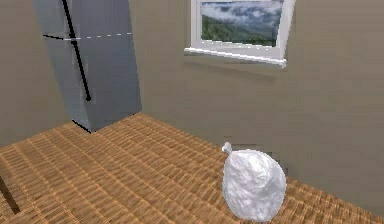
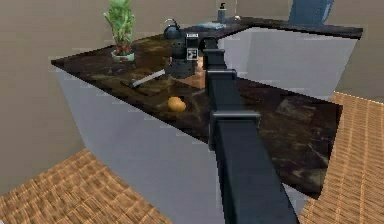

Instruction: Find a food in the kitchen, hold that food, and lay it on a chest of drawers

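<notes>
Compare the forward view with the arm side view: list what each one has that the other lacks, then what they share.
Forward view: a grey fridge, a window and a white tied bag. Arm side view: a dark stone counter bearing a potted plant and a small orange-brown lump, with the arm extended over it, hand at its far end. Shared: woven-patterned tan floor and beige walls.

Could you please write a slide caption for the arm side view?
Arm extended across a dark counter bearing a potted plant and a small orange lump.
</notes>
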Controlling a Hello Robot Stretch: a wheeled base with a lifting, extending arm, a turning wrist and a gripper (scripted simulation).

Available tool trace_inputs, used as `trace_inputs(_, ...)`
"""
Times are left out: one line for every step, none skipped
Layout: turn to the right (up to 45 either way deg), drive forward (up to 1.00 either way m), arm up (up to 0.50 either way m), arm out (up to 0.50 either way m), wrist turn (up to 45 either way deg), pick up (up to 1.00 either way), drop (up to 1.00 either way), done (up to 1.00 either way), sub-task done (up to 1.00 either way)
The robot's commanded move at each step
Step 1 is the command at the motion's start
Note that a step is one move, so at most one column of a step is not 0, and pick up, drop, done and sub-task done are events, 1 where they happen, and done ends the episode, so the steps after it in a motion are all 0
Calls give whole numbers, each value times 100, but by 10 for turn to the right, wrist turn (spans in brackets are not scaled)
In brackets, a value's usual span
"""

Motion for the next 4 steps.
trace_inputs(0, 0, 0, 0, 360, 0, 0, 0, 0)
trace_inputs(0, 0, -12, 0, 0, 0, 0, 0, 0)
trace_inputs(0, 0, 0, 0, 0, 100, 0, 0, 0)
trace_inputs(0, 0, 10, 0, 0, 0, 0, 0, 0)
